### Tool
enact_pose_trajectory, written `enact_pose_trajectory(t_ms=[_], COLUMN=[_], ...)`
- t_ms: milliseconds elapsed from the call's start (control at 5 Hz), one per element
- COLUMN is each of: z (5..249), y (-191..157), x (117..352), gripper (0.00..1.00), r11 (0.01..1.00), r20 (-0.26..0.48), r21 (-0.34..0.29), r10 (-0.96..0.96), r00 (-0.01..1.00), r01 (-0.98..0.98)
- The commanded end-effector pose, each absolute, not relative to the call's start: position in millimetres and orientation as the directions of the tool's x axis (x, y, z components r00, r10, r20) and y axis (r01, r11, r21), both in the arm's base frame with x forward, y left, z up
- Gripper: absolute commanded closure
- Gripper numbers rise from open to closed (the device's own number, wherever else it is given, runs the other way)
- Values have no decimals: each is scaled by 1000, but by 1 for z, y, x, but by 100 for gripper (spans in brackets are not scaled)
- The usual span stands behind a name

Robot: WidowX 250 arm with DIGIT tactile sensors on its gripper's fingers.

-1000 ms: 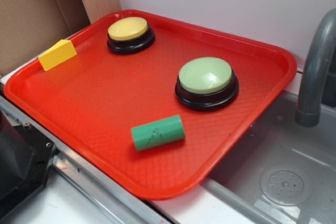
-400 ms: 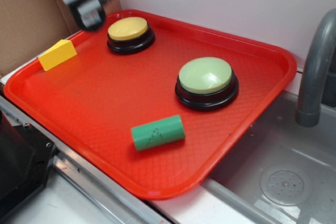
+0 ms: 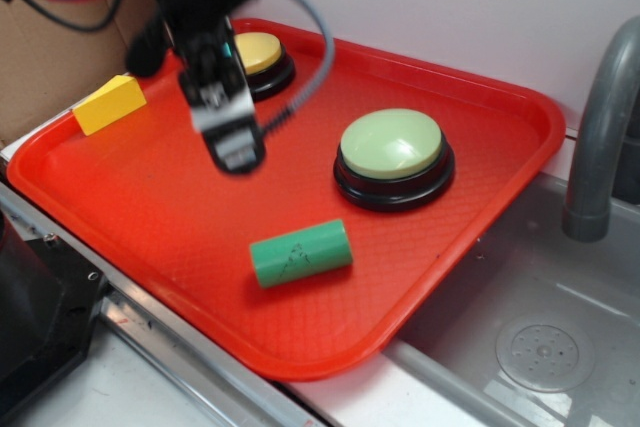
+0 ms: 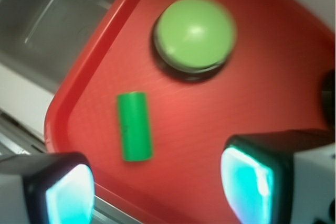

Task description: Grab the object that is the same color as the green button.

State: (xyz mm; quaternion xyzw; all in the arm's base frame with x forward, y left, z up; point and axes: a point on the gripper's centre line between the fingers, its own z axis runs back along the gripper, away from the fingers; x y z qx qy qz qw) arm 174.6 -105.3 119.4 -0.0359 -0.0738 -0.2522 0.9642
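Nothing grasped: gripper (image 3: 232,152), jaws wide and empty, is held above tray; green cylinder (image 3: 300,252) at its 5 o'clock, untouched.

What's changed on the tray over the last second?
The end effector came in from the top left corner, where a second ago no arm showed, and now hangs over the red tray between the yellow button and the green cylinder. Its fingers are spread and hold nothing. The cylinder, green button, yellow button and yellow wedge have not moved.
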Motion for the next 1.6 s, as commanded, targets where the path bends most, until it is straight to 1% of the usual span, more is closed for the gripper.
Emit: enact_pose_trajectory(t_ms=[0,200,400,600,800,1000,1200,1400], z=[76,58,43,30,21,25,42,71], y=[-118,-120,-124,-128,-131,-130,-120,-98], x=[172,176,182,185,184,185,184,187], gripper=[0,0,0,0,19,100,100,100], r11=[859,844,822,807,838,835,878,928], r20=[98,75,100,86,82,91,98,61], r21=[-20,20,-20,-46,-35,-27,-22,-14], r10=[-508,-535,-564,-584,-541,-545,-474,-370], r00=[856,841,820,807,837,833,875,927], r01=[512,535,568,589,545,550,478,372])
